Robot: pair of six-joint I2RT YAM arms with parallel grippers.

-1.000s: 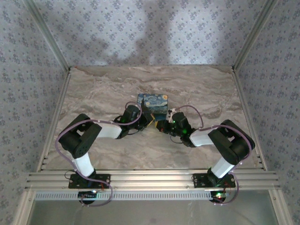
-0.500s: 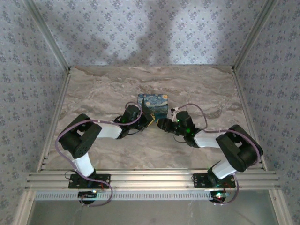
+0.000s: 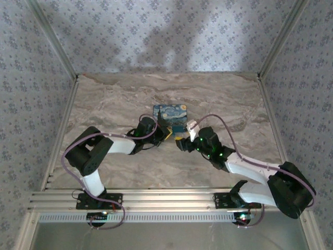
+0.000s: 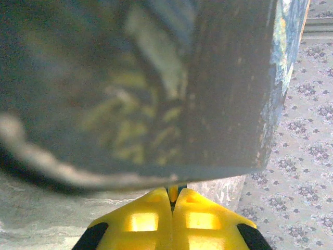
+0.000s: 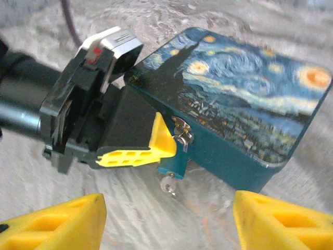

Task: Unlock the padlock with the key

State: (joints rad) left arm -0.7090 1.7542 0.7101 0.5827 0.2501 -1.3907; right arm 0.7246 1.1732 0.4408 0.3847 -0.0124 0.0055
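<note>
padlock [image 5: 174, 165] hung from the metal hasp [image 5: 182, 131] on the box [image 5: 244, 104] front wall, low down, near the middle of the wall. the left gripper [image 4: 174, 194] had its yellow fingers pressed together with a sliver of teal between the tips, so i read it as clamped on the padlock's top. likely reason: stop the padlock swinging and keep the keyhole pointing down and out from the box. its black body lay close against the box's side wall at the near corner.

key [image 5: 167, 185] stuck out of the padlock's underside, just below the box's front wall and just above the table [image 3: 114, 99]. it looked seated in the keyhole, but was too small to tell how deep.

right gripper [image 5: 167, 204] was spread wide and held nothing. it sat a little way out from the box front, aimed at the key with one finger off to each side.

judged step: key in, not yet turned; the shackle looked closed through the hasp. the next move called for the right fingers to close on the key's small head and twist while the left held the padlock body steady. risks: the tiny head slipping out of the fingers, or the twist dragging the box over the smooth marble. box lid was shut.
</note>
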